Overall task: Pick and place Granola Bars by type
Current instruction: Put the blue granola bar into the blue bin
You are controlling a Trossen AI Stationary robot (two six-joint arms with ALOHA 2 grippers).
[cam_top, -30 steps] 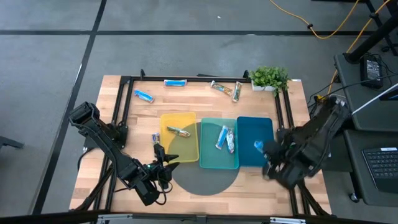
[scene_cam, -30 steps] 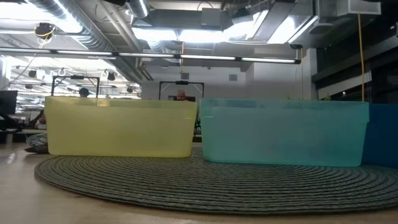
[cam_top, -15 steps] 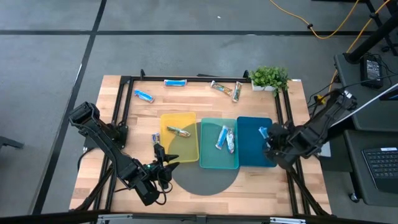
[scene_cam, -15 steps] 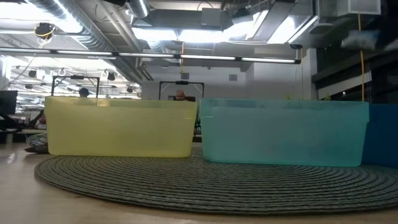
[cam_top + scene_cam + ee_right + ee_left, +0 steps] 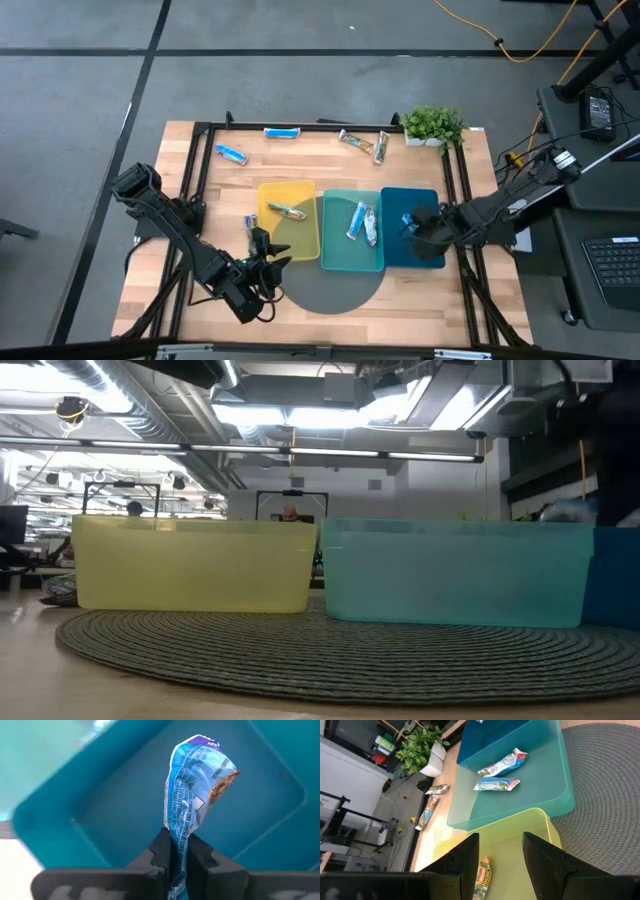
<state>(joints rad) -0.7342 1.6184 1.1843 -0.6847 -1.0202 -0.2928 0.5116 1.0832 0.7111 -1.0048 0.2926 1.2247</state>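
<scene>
Nearest the front edge of the tabletop [image 5: 150, 300], we see the left claw [image 5: 495, 860] waiting with its fingers apart and empty, just left of the round woven mat [image 5: 330, 285].

Farther in, the right claw [image 5: 174, 851] is clamped on one end of a bright blue bar [image 5: 192, 795], holding it above the floor of the dark blue tray [image 5: 270, 780] on the right. We judge the bar light, its foil wrapper slick and easily crumpled; the sealed end seam gives the firmest hold. The bar hangs free of the tray floor.

To the left, the teal tray [image 5: 338, 262] holds two blue-and-white bars [image 5: 362, 222], and the yellow tray [image 5: 305, 248] holds one tan-brown bar [image 5: 287, 211].

Farthest away, four bars [image 5: 282, 133] lie loose on the tabletop, beside a potted plant [image 5: 433, 125].
</scene>
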